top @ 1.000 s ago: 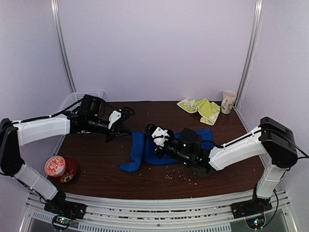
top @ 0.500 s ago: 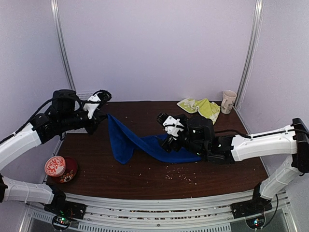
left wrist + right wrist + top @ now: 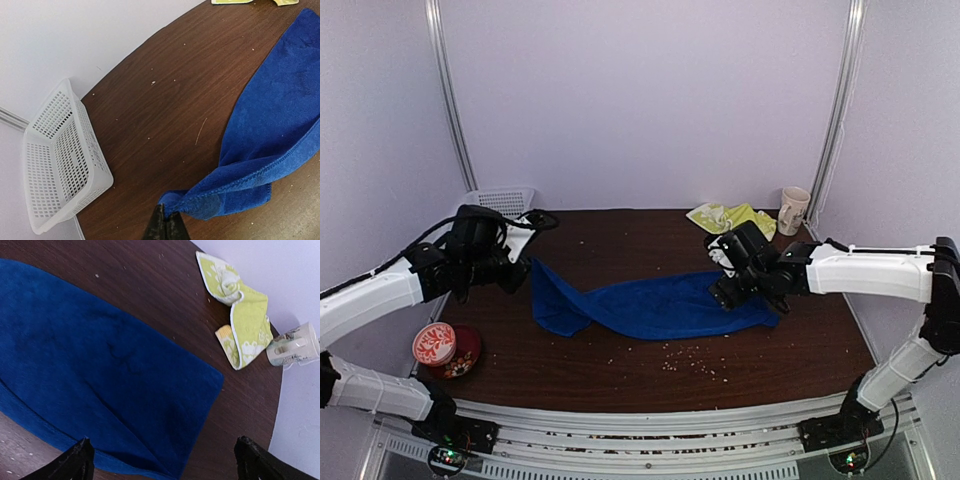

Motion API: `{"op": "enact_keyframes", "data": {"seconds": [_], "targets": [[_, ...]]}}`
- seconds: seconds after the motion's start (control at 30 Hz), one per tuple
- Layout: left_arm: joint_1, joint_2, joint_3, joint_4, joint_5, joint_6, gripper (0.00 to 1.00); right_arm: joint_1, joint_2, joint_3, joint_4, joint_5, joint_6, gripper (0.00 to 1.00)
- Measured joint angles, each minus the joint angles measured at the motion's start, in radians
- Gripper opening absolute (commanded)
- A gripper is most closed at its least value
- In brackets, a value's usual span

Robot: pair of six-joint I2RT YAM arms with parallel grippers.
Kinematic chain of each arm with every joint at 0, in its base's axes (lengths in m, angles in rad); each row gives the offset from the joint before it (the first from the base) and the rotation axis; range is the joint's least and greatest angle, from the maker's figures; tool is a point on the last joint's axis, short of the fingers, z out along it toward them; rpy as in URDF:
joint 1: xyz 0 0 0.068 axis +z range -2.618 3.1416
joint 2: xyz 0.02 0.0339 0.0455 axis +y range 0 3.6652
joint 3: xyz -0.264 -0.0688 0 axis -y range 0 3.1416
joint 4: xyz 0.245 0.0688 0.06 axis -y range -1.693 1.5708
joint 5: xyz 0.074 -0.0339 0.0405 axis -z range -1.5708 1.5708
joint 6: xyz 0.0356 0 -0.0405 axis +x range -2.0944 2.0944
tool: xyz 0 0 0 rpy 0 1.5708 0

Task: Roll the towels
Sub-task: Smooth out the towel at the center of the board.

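Beside the white basket, the left gripper pinches the blue towel; the right gripper spreads wide above it.

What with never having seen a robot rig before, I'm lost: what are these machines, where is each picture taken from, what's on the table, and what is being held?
These are two white robot arms, left and right, bolted to a brown table. The wide picture comes from a fixed camera above and behind them. The other two come from a camera on each wrist, looking past its own fingers. The left end effector is shut on a corner of the blue towel, which lies stretched across the table. The right end effector is open over the towel's other end and holds nothing. At the back are a yellow-green towel and a mug. A white basket sits at the left.
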Motion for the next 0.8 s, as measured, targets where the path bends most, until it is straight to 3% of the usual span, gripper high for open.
{"op": "enact_keyframes", "data": {"seconds": [0.13, 0.37, 0.47, 0.67, 0.8], "targets": [[0.0, -0.014, -0.031, 0.0, -0.012, -0.008, 0.0, -0.087, 0.043, 0.014, -0.106, -0.007, 0.003, 0.93], [0.0, -0.018, -0.042, 0.001, -0.019, -0.016, 0.0, -0.154, 0.127, 0.006, -0.206, -0.004, -0.018, 0.79], [0.0, -0.018, -0.043, 0.001, -0.021, -0.017, 0.0, -0.188, 0.149, 0.0, -0.221, -0.014, -0.023, 0.79], [0.0, -0.018, -0.048, 0.004, -0.025, -0.024, 0.0, -0.206, 0.129, -0.04, -0.233, -0.032, -0.022, 0.77], [0.0, -0.018, -0.048, 0.005, -0.03, -0.031, 0.0, -0.204, 0.019, -0.06, -0.251, -0.058, -0.016, 0.76]]}}
